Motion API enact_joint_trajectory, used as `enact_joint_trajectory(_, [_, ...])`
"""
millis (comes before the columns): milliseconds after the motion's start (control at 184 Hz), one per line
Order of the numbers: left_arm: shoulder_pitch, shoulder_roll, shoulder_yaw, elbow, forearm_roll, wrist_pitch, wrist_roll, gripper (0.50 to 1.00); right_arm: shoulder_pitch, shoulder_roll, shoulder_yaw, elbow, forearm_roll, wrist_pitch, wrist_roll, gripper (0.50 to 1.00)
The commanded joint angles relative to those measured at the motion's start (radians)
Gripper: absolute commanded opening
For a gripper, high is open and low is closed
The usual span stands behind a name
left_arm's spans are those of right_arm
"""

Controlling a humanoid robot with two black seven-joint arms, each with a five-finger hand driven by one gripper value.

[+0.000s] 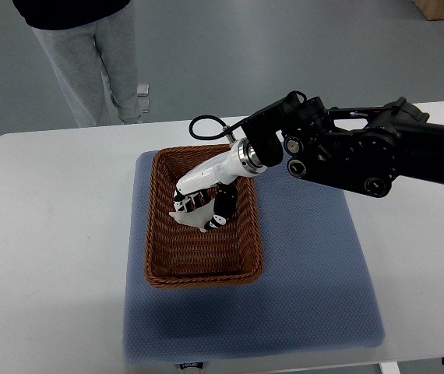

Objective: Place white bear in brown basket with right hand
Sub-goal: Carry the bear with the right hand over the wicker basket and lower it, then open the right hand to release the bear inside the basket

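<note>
The right hand [199, 204], fingers curled around the white bear [188, 218], sits inside the brown basket [157, 234]; next, the fingers need to spread

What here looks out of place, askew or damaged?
Nothing stands out. The brown basket lies flat on the blue mat, and the right hand is inside it, shut on the white bear. A person stands beyond the table.
</note>
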Motion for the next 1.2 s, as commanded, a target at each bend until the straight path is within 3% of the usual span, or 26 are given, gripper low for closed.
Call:
enact_joint_trajectory(0, [0.000,0.000,0.000,0.000,0.000,0.000,0.000,1.000,-0.028,0.022,-0.007,-0.018,-0.004,0.000,-0.002,0.554])
enact_joint_trajectory(569, [0.000,0.000,0.000,0.001,0.000,0.000,0.000,1.000,-0.065,0.058,-0.014,-0.062,-0.010,-0.001,-0.002,0.592])
enact_joint_trajectory(634, [0.000,0.000,0.000,0.000,0.000,0.000,0.000,1.000,-0.070,0.059,-0.014,-0.068,-0.010,-0.001,-0.002,0.617])
enact_joint_trajectory(737, [0.000,0.000,0.000,0.001,0.000,0.000,0.000,1.000,-0.076,0.059,-0.013,-0.075,-0.009,-0.012,-0.002,0.750])
enact_joint_trajectory(824, [0.000,0.000,0.000,0.000,0.000,0.000,0.000,1.000,-0.076,0.059,-0.013,-0.075,-0.009,-0.012,-0.002,0.803])
enact_joint_trajectory(949, [0.000,0.000,0.000,0.000,0.000,0.000,0.000,1.000,-0.078,0.059,-0.013,-0.076,-0.007,-0.015,-0.002,0.856])
enact_joint_trajectory(1062, [0.000,0.000,0.000,0.000,0.000,0.000,0.000,1.000,-0.075,0.059,-0.011,-0.075,-0.003,-0.014,-0.002,0.866])
enact_joint_trajectory(1111, [0.000,0.000,0.000,0.000,0.000,0.000,0.000,1.000,-0.073,0.058,-0.010,-0.075,0.002,-0.014,0.000,0.913])
enact_joint_trajectory(1192, [0.000,0.000,0.000,0.000,0.000,0.000,0.000,1.000,-0.068,0.050,0.001,-0.075,0.008,-0.001,0.003,0.915])
